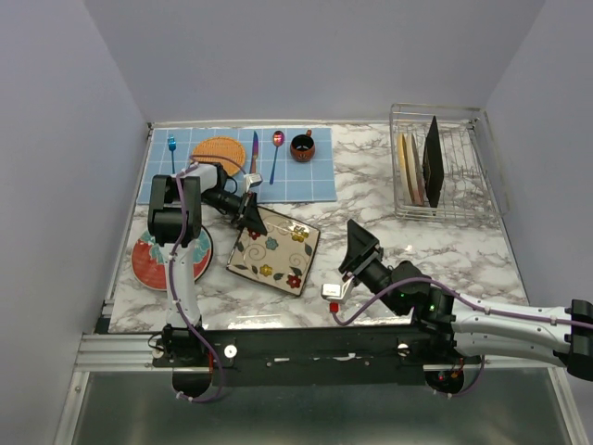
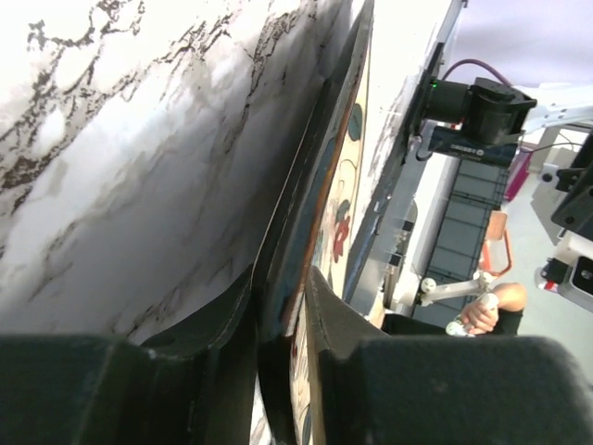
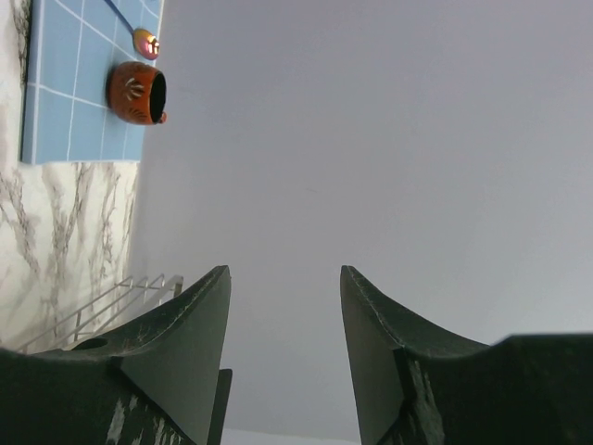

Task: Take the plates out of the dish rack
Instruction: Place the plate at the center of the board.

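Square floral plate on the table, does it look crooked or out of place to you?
Slightly. The square floral plate lies turned diagonally on the marble table, one corner gripped in the left pincer. It looks whole, and nothing is spilled around it.

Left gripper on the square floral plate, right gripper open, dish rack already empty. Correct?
No: the dish rack isn't empty. Top external view shows a dark square plate and round plates standing in it. Left gripper does pinch the square floral plate; right gripper is open.
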`<state>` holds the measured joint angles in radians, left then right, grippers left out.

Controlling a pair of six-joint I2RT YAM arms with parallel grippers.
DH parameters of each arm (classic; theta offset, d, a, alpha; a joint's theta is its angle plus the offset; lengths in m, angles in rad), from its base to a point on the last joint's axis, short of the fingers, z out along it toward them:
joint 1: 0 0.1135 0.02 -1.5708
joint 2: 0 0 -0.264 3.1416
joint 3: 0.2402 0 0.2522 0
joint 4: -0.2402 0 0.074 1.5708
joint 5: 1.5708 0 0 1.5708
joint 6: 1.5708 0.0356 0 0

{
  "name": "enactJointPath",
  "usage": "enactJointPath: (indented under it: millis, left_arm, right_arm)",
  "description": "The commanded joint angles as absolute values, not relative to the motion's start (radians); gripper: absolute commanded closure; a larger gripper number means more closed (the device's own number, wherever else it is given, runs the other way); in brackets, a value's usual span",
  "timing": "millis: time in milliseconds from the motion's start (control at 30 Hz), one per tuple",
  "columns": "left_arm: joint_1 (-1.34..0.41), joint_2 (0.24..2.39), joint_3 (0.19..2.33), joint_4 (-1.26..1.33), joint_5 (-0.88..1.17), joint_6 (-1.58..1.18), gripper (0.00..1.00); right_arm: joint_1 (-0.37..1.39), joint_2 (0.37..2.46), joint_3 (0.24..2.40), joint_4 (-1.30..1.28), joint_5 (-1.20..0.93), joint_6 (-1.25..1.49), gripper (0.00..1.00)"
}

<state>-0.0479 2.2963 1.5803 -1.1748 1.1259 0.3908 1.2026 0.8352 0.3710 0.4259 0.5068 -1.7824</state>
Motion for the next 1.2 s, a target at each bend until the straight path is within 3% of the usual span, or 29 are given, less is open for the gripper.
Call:
enactJointPath:
  millis: [0, 67, 333, 1167]
  left_arm:
    - [-0.051, 2.272, 1.615, -1.132, 1.094, 0.387, 0.67]
    - [-0.049, 2.275, 1.626, -1.135, 1.08, 0.388, 0.59]
    - [-0.049, 2.26, 1.638, -1.117, 1.032, 0.365, 0.53]
    - [-0.054, 2.169, 1.563, -0.991, 0.804, 0.298, 0.53]
  right_arm:
    - [1.207, 0.815, 0.351, 0.462, 0.488, -1.799, 0.42]
    - [1.207, 0.816, 0.351, 0.462, 0.486, -1.799, 0.42]
    - [1.209, 0.81, 0.347, 0.456, 0.489, -1.795, 0.42]
    - [1.213, 0.799, 0.337, 0.448, 0.483, -1.798, 0.43]
